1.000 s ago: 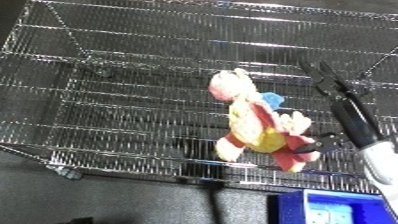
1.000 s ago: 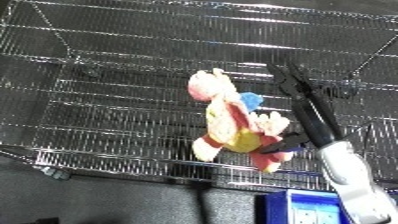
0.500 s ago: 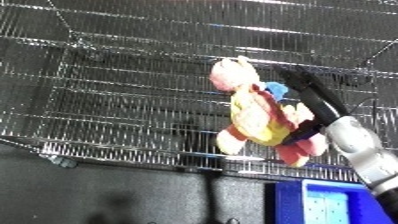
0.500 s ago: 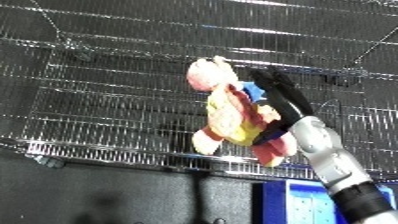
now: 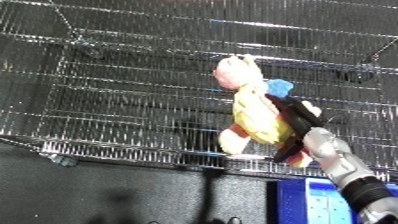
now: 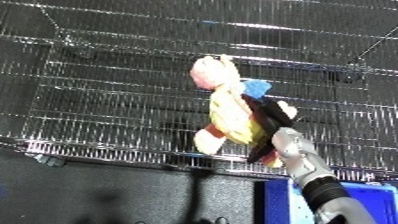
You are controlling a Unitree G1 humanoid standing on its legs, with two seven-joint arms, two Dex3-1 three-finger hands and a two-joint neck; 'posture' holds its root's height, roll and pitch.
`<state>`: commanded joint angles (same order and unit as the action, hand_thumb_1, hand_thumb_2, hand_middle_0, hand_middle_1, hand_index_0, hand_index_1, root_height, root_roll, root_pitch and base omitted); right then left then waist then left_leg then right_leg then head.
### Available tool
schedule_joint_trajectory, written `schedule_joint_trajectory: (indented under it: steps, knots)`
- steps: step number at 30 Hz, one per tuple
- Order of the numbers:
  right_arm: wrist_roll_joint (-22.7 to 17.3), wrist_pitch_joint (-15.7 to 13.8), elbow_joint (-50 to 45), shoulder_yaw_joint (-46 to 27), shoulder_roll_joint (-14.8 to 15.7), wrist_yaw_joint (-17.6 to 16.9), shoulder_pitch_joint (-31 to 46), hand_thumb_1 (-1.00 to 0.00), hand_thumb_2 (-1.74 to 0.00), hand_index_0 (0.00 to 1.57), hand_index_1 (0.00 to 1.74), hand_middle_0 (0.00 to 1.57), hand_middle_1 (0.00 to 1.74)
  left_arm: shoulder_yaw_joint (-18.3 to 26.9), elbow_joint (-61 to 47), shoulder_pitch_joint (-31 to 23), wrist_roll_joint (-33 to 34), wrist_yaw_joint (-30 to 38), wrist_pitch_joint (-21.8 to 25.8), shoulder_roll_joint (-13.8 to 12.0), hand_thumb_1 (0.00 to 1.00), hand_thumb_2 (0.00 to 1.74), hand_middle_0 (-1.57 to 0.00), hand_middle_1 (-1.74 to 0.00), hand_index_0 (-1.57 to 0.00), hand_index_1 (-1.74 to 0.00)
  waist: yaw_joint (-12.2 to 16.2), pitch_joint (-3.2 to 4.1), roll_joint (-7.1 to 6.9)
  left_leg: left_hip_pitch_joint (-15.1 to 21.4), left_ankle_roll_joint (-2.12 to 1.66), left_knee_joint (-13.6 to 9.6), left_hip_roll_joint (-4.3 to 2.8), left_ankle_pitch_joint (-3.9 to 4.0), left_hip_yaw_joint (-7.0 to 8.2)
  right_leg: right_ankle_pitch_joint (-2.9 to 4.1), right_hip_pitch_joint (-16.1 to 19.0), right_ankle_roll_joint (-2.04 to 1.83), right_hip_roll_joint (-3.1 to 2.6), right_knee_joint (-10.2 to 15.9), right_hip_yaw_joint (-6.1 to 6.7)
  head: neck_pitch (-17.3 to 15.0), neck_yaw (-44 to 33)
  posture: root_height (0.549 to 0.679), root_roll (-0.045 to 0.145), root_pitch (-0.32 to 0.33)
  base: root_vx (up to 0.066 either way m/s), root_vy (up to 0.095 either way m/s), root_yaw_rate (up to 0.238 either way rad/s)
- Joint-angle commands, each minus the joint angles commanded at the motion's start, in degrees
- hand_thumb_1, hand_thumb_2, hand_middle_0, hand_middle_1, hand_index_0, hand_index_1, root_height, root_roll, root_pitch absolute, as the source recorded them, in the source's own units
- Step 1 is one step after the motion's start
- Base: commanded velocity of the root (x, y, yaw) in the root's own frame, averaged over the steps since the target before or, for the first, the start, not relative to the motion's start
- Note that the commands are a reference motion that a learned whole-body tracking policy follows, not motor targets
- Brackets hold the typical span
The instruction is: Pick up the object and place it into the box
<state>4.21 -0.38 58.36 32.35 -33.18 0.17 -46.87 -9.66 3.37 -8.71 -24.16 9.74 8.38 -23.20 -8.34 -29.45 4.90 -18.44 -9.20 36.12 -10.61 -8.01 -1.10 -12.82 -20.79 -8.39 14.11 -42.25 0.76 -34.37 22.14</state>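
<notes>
1. The right hand (image 5: 293, 125) comes up from the lower right corner on its silver forearm (image 5: 336, 160), which slants up and to the left; the black fingers are curled round the back of the plush toy (image 5: 253, 112), so it's got the toy in its grip

2. The toy is a soft doll with a pink head at the top, a yellow body, a bit of blue at the neck and pale feet hanging at the bottom. It stands roughly upright, tilted a little, with its head up and to the left of the hand

3. The toy shows against the inside of the wire bin (image 5: 107, 100), over the right half of it. Can't really tell if the feet touch the wire floor or hang just above it

4. The bin is a silver wire mesh basket that fills most of both views, its near rim (image 6: 115, 150) running along the lower left and the far wall across the top. The near rim sits just below the toy's feet in the view, and the forearm crosses over it to reach in

5. Below the rim the floor (image 5: 133, 195) is dark grey. There's a blue thing (image 5: 315, 200) at the bottom right, right beside the forearm, mostly cut off by the edge, so no idea what it is

6. The left hand doesn't show in either view
</notes>
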Motion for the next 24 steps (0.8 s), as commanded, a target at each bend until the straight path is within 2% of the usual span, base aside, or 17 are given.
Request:
schedule_joint_trajectory:
  steps: [4,9,20,24]
  knots:
    - [-0.1,0.1,2.4,-0.4,2.0,-0.6,-0.5,-0.2,-0.35,0.31,0.35,0.31,0.35,0.2,0.0,0.6,0.5,0.4,0.1,0.2,1.0,1.74,-1.57,-1.74,-1.57,-1.74,0.2,0.06,0.0,0.1,0.03,-0.2,-0.13,-0.02,0.16,-0.12,0.1,0.05,-0.05,0.2,-0.01,0.1,-0.3,0.631,0.037,-0.092,-0.003,0.008,-0.025]
    - [-0.6,0.2,2.3,-0.7,2.8,-0.9,-0.5,-0.45,-0.78,0.71,0.78,0.71,0.78,0.8,0.3,0.6,0.1,0.5,0.2,0.5,1.0,1.74,-1.57,-1.74,-1.57,-1.74,0.3,0.38,-0.18,0.8,-0.05,-1.0,-0.26,0.08,0.46,-0.35,0.7,0.04,-0.08,0.7,-0.03,0.4,-0.1,0.632,0.037,-0.093,0.005,0.005,-0.016]
    - [-1.7,0.4,0.1,-1.8,1.3,-1.4,0.6,-1.0,-1.74,1.57,1.74,1.57,1.74,0.4,1.3,1.1,-1.6,-0.4,0.0,0.0,1.0,1.74,-1.57,-1.74,-1.57,-1.74,0.6,0.93,-0.45,1.9,-0.22,-1.6,-0.24,0.33,0.56,-0.74,1.8,0.07,0.0,0.9,-0.01,0.2,1.0,0.632,0.039,-0.104,-0.008,-0.003,0.001]
    - [-1.8,0.3,-1.3,-2.4,0.8,-1.9,1.0,-1.0,-1.74,1.57,1.74,1.57,1.74,0.1,1.7,1.7,-1.5,-0.4,-0.1,0.0,1.0,1.74,-1.57,-1.74,-1.57,-1.74,0.8,1.13,-0.47,2.3,-0.22,-1.7,-0.29,0.36,0.67,-0.84,2.0,0.06,0.06,0.7,-0.01,0.4,1.3,0.632,0.039,-0.109,-0.016,-0.002,-0.008]
